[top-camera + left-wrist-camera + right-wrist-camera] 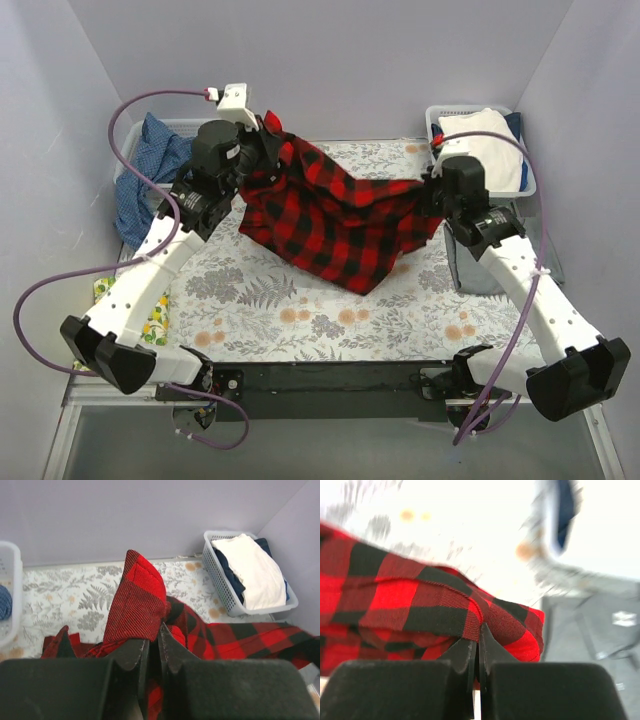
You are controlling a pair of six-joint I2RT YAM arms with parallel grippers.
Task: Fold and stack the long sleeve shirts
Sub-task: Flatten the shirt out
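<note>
A red-and-black plaid long sleeve shirt (335, 220) hangs stretched between both arms above the floral table cover (300, 310). My left gripper (262, 140) is shut on its upper left corner; in the left wrist view the plaid shirt (140, 600) sticks up from the closed left gripper (154, 632). My right gripper (432, 188) is shut on the shirt's right edge; the right wrist view shows a plaid fold (470, 610) pinched at the right gripper (478, 635). A grey shirt (478, 268) lies at the table's right side, also seen as grey cloth (590, 630).
A white basket (530, 185) at the back right holds cream-white and navy cloth (495, 150). Another basket (190, 128) at the back left holds blue cloth (150, 175). A yellow lemon-print cloth (155, 322) lies under the left arm.
</note>
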